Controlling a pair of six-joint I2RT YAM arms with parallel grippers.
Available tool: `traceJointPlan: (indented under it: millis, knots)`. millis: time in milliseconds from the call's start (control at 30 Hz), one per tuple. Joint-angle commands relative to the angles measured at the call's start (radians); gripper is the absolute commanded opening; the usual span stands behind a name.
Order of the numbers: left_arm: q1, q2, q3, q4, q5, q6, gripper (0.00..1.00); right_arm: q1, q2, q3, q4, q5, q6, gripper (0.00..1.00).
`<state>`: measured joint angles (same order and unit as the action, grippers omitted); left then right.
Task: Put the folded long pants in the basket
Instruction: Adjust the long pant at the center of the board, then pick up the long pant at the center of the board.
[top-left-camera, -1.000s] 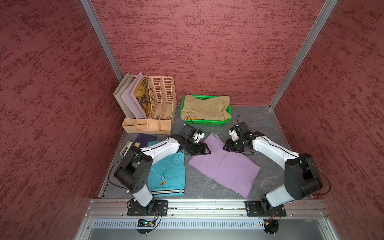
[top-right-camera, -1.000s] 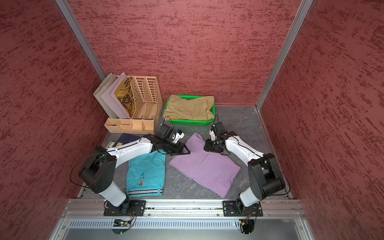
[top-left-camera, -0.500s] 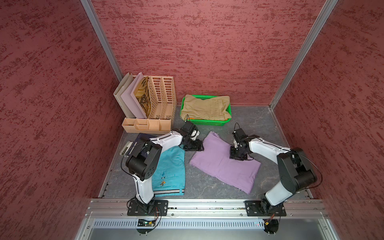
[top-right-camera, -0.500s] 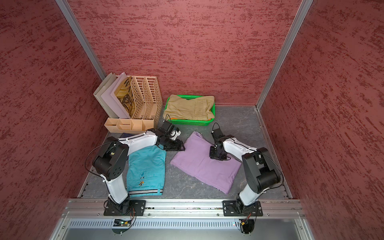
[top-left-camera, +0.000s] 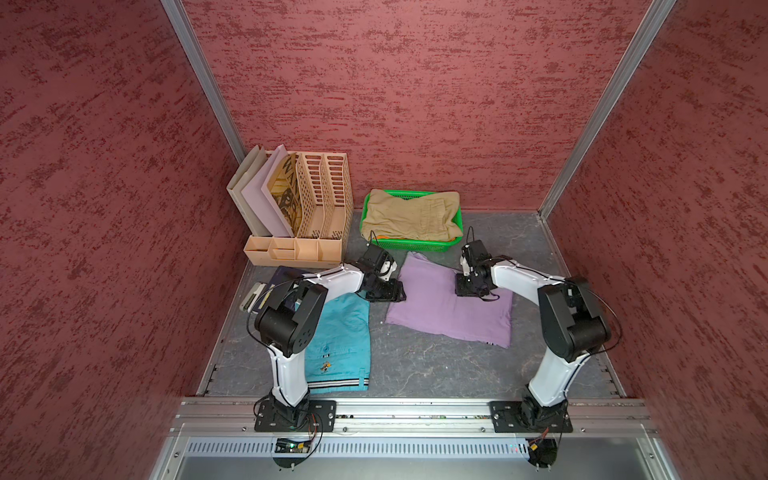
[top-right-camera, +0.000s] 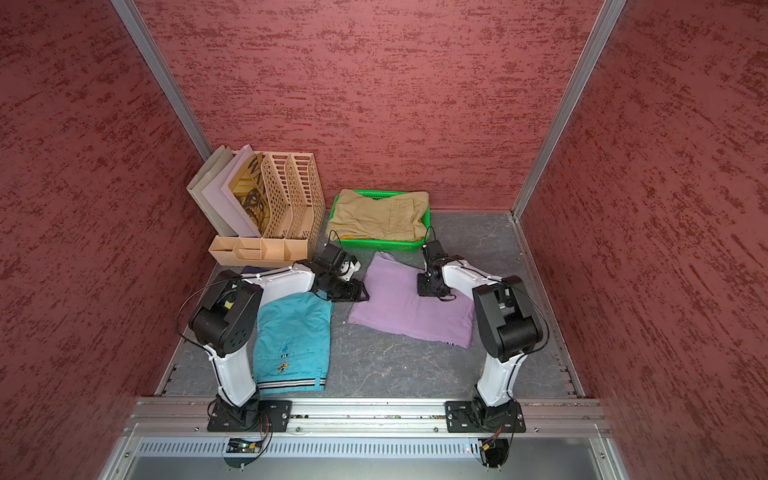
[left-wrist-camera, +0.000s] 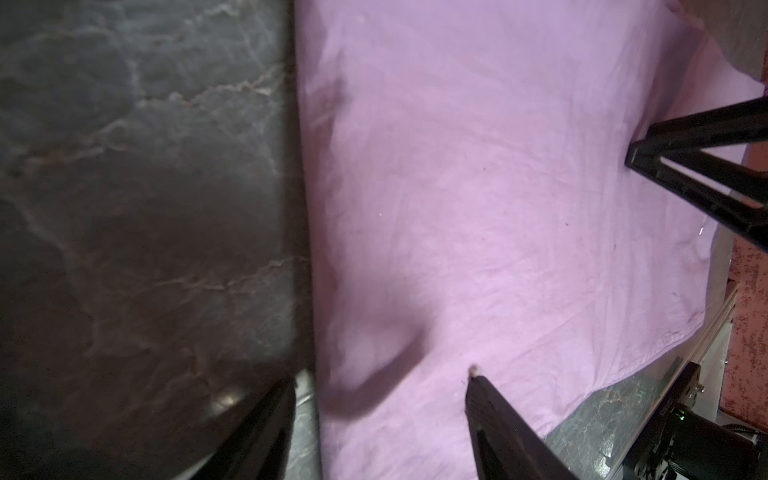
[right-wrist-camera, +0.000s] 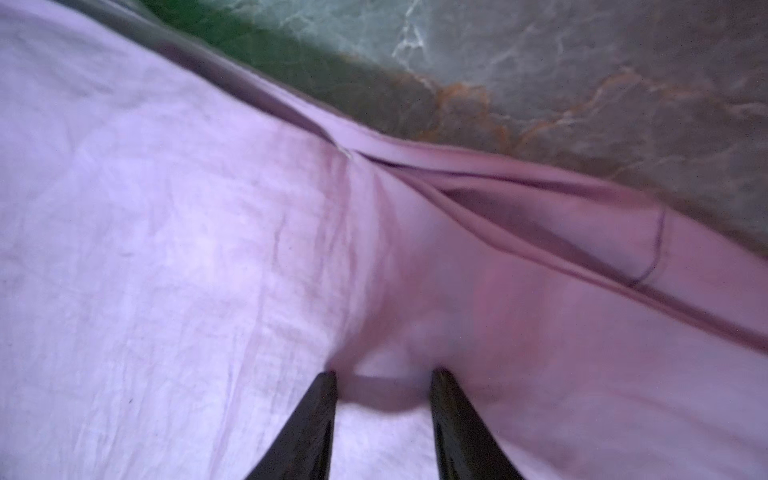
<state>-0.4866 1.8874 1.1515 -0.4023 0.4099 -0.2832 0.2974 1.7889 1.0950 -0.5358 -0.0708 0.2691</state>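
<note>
Left claw (left-wrist-camera: 381, 376) is spread wide, straddling the side edge of the lilac pants (top-left-camera: 449, 311). One finger is on the bare table (top-left-camera: 415, 365) and the other is down on the cloth. Right claw (right-wrist-camera: 384, 374) is on the far side of the same pants, tips still part open with a little pucker of lilac fabric between them, not pinched yet.

Containers:
- **Green basket:** there's one green basket (top-left-camera: 415, 246) against the back wall. The khaki pants (top-left-camera: 411, 214) lie on top and fill it nearly rim to rim. A sliver of the orange pants (top-right-camera: 417, 240) peeks out underneath at the front (that's all you can see of them).
- **File rack:** there's one peach file rack (top-left-camera: 328, 195) to the left of the basket. Flat folders lean in the slots on its left side, but I can't count them for sure.

Head count is four pants, two in the basket and two on the table. The lilac pair lies flat just in front of the basket. The teal pants (top-left-camera: 345, 332) with the striped waistband are beside it on the left, partly under the left arm. There are two claws, and both are on the lilac pair.
</note>
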Motion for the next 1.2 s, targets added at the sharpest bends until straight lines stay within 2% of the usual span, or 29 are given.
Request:
traceJointPlan:
  millis: [0,133,367,567,700,1000,1067,1167]
  knots:
    - [0.029,0.06,-0.018,0.086,0.006,-0.022,0.66,-0.003,-0.049,-0.075,0.022,-0.042,-0.005,0.42]
    - [0.031,0.119,-0.008,0.181,0.035,-0.072,0.51,-0.003,-0.103,-0.117,0.034,-0.079,0.009,0.42]
    - [0.032,0.149,-0.026,0.233,0.094,-0.088,0.43,-0.019,-0.194,-0.122,-0.003,-0.063,0.018,0.49]
    - [0.038,0.124,-0.046,0.223,0.105,-0.095,0.15,-0.061,-0.246,-0.118,-0.008,-0.093,0.049,0.51]
    - [0.043,0.051,-0.064,0.2,0.099,-0.104,0.0,-0.103,-0.293,-0.132,-0.008,-0.098,0.073,0.52]
    - [0.035,-0.2,-0.075,0.003,0.006,-0.162,0.0,-0.297,-0.392,-0.245,-0.048,-0.043,0.187,0.71]
    - [0.036,-0.22,-0.081,-0.015,-0.002,-0.161,0.0,-0.319,-0.401,-0.266,-0.059,-0.024,0.191,0.75]
    - [0.037,-0.202,-0.089,-0.017,-0.009,-0.152,0.0,-0.322,-0.375,-0.286,-0.07,-0.065,0.195,0.75]
